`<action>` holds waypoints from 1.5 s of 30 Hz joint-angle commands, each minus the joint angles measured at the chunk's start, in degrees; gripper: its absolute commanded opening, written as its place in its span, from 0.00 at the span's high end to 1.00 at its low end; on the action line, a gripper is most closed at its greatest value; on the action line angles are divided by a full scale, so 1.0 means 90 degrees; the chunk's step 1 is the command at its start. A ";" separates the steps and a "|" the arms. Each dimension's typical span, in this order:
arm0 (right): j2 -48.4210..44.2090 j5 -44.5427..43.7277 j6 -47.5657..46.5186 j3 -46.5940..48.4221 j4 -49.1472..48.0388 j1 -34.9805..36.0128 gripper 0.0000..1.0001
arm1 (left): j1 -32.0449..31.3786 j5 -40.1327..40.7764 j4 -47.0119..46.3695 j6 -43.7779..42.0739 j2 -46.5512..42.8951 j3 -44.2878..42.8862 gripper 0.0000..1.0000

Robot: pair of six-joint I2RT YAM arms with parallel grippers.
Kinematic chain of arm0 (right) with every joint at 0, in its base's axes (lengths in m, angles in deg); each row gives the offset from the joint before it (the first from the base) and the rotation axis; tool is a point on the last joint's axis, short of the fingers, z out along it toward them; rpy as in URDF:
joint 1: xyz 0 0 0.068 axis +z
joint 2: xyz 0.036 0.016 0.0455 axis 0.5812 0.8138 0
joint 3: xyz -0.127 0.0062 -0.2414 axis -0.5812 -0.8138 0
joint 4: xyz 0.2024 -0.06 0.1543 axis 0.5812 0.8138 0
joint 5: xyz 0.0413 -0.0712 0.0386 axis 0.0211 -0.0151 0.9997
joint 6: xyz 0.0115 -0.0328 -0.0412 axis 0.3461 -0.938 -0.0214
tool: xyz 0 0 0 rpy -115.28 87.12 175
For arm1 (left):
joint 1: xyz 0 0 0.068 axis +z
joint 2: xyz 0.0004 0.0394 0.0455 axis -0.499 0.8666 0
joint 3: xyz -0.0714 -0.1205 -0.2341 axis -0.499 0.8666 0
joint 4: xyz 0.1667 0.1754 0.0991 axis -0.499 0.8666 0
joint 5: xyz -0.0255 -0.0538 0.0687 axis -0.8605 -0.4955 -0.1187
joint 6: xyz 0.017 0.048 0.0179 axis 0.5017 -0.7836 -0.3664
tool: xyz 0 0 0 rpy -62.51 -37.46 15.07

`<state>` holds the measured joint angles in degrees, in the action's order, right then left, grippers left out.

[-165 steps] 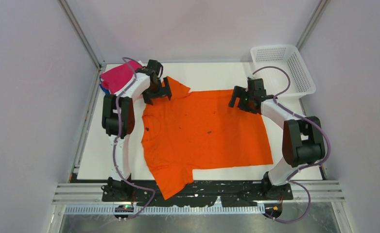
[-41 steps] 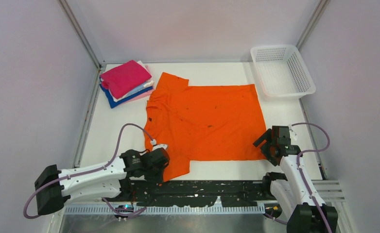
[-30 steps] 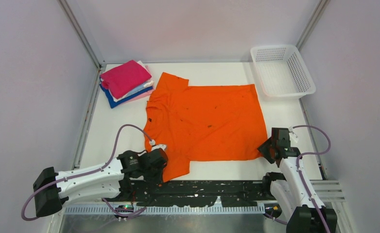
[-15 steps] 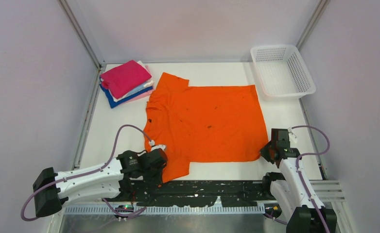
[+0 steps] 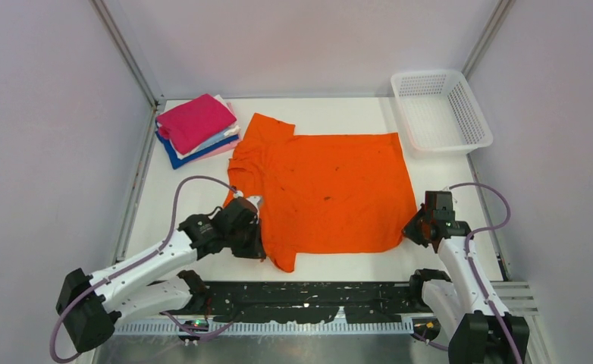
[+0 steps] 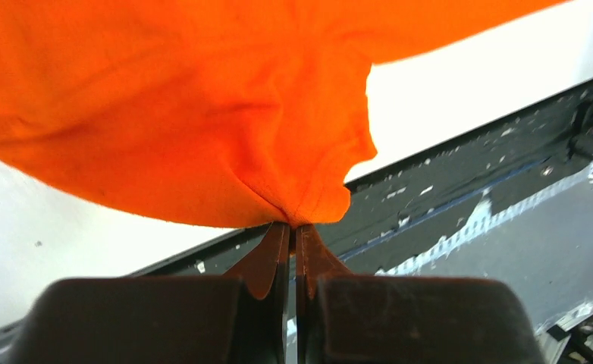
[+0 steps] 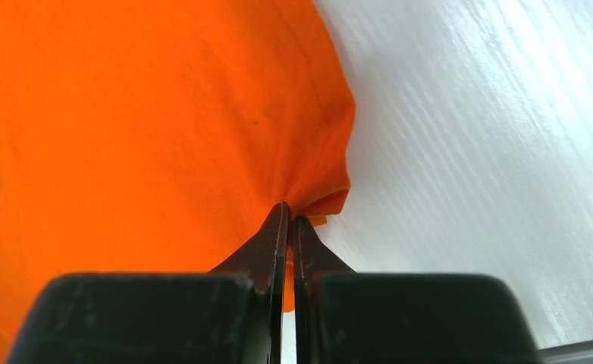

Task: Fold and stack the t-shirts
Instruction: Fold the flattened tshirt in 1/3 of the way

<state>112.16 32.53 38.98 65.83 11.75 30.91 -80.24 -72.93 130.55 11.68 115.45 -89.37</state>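
From my station I see the orange shirt point(image 5: 324, 189) spread face-down-flat across the middle of the table point(image 5: 339, 110), collar to the left and hem to the right. The left end effector point(image 6: 290, 227) is clenched on the edge of the shirt's near sleeve. In its wrist view the two fingers point(image 6: 267, 254) meet with only a sliver between them, and the cloth gathers into folds right at the tips. That sleeve is drawn up and bunched against the body of the shirt, close to the table's near edge.

The right end effector point(image 7: 287, 208) is clamped on the near right hem corner. Its fingers are pressed together, and the corner is puckered and raised off the white surface.

The far sleeve points toward the table's far edge, to the right of the stack point(image 5: 197, 129) of folded shirts in the far left corner. The stack has magenta on top, with white, light blue, pink and dark blue edges showing beneath. I cannot tell whether sleeve and stack touch. A white mesh basket point(image 5: 472, 125) sits at the far right corner, apart from the shirt.
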 commanded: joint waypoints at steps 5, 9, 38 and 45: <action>0.0843 0.0669 -0.0450 0.0927 -0.0540 -0.0014 0.95 | 0.1159 -0.0452 -0.0572 -0.1013 0.0995 -0.1349 1.00; 0.1418 0.0731 -0.0612 0.1320 -0.0634 -0.0014 0.95 | 0.1781 -0.0498 -0.0695 -0.1094 0.1607 -0.1762 1.00; 0.3726 -0.0070 -0.0575 0.2912 -0.1652 -0.0014 0.73 | 0.3454 0.0274 -0.0753 -0.2869 0.4667 -0.4765 0.93; 0.3588 -0.0827 -0.0451 0.3177 -0.1617 -0.0014 0.15 | 0.3636 0.1106 0.0349 -0.2716 0.5824 -0.6660 0.06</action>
<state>147.51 30.52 34.45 91.71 -0.68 30.91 -48.17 -68.62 128.03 -12.99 167.01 -141.52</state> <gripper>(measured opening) 0.745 0.883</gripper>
